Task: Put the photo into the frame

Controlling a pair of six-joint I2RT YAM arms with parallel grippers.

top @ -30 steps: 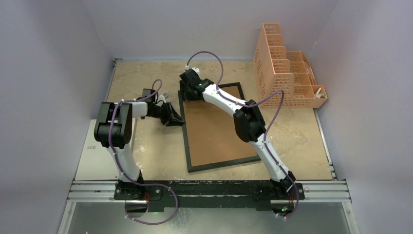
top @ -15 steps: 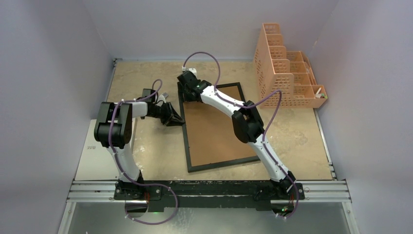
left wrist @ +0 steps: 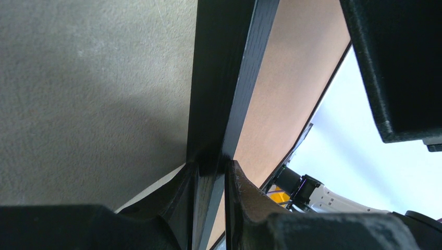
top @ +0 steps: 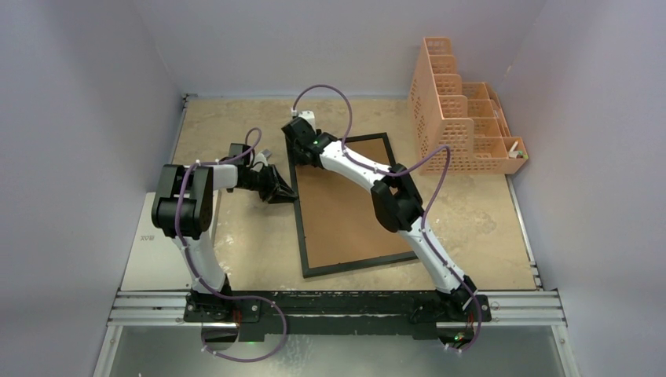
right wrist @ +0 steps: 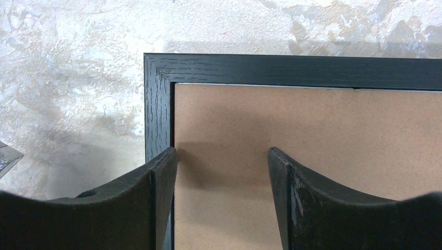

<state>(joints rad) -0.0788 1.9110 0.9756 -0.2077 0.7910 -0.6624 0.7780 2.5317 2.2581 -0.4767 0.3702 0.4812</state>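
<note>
black frame (top: 345,212) lies brown back up, left hand (left wrist: 211,172) clamped on its rim, right hand (right wrist: 221,156) spread above.

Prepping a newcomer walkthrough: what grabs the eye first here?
The frame, lying brown back up at the centre of the top view, dominates. The left gripper is shut on its left rail, while the right gripper is open at its far left corner. A peach mesh organizer stands at the far right.
</note>
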